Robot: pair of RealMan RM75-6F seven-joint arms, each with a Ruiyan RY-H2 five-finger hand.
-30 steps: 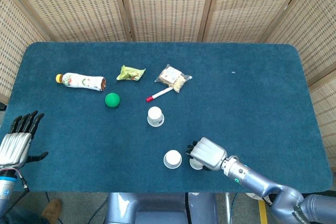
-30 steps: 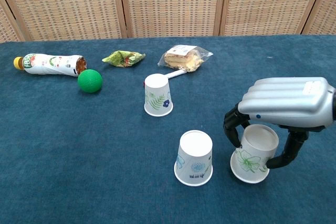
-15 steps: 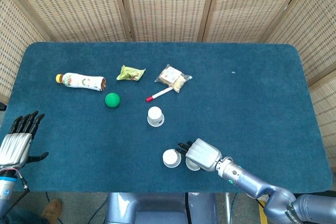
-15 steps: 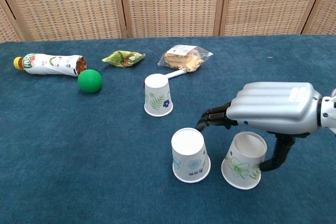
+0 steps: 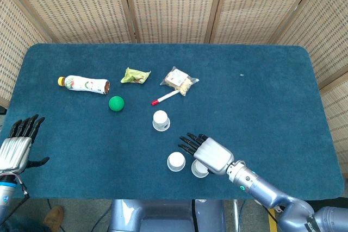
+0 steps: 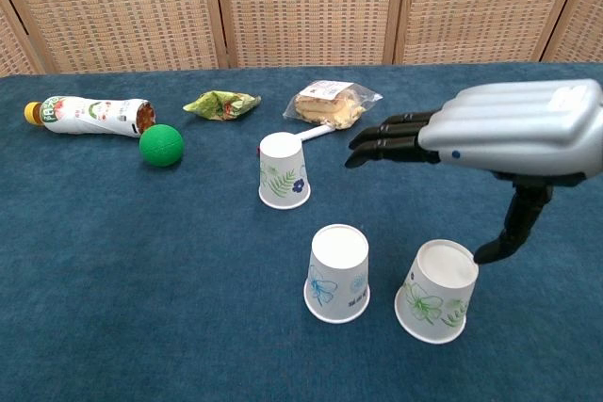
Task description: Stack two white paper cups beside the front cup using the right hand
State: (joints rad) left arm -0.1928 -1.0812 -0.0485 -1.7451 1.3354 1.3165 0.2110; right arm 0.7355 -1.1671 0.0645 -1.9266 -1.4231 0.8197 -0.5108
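Observation:
Three white paper cups stand upside down on the blue table. One cup (image 6: 437, 291) (image 5: 199, 168) sits at the front right, next to another front cup (image 6: 338, 274) (image 5: 176, 161). The third cup (image 6: 284, 170) (image 5: 161, 120) stands farther back. My right hand (image 6: 504, 132) (image 5: 209, 153) hovers above the front right cup with fingers stretched out flat toward the left and the thumb hanging down beside the cup's rim, holding nothing. At the table's near left edge my left hand (image 5: 16, 149) is open and empty; only the head view shows it.
A plastic bottle (image 6: 89, 114) lies at the back left with a green ball (image 6: 161, 145) beside it. A green wrapper (image 6: 222, 104), a bagged snack (image 6: 331, 104) and a red-capped pen (image 5: 165, 98) lie behind the cups.
My right hand has let go of the front right cup, opened its fingers and risen above it. The cup stays on the table beside the other front cup.

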